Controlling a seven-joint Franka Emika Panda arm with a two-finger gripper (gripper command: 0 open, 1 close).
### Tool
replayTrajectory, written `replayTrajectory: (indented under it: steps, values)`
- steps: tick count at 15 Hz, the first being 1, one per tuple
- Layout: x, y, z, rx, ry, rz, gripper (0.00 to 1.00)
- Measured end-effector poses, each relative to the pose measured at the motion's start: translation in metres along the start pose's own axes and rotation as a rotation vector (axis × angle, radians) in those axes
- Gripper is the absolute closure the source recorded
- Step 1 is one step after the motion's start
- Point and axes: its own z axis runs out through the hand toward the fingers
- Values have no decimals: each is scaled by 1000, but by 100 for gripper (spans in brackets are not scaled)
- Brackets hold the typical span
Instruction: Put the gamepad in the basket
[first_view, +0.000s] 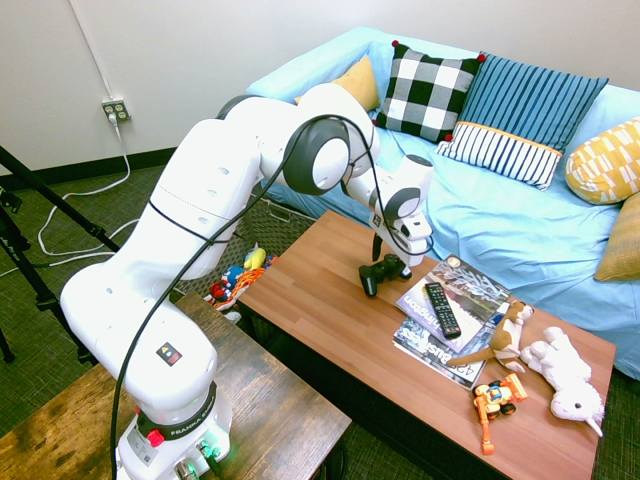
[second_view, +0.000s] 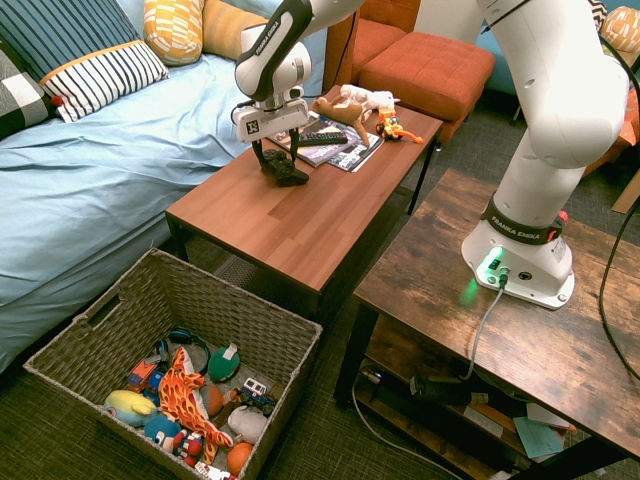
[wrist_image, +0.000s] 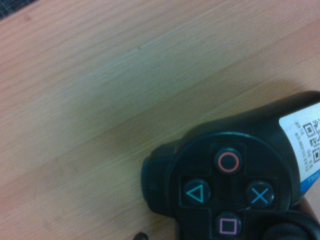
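One gamepad lies on the coffee table, straddled by the gripper, fingers spread. One basket stands on the floor. One remote rests on two magazines.

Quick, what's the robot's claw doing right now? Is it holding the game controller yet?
Gripper: open, fingers down on either side of the gamepad, which sits on the table; not gripped yet.

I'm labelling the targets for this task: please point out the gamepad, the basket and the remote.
gamepad (first_view: 378, 272): first exterior view, on its body.
basket (second_view: 285, 335): second exterior view, on its woven rim.
remote (first_view: 442, 309): first exterior view, on its button face.
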Motion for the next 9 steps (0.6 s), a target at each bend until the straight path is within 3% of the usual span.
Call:
replayTrajectory:
  steps: [1, 9]
  values:
    - [1, 0, 4, -1, -6, 2, 100]
    - [7, 4, 19, -5, -38, 20, 100]
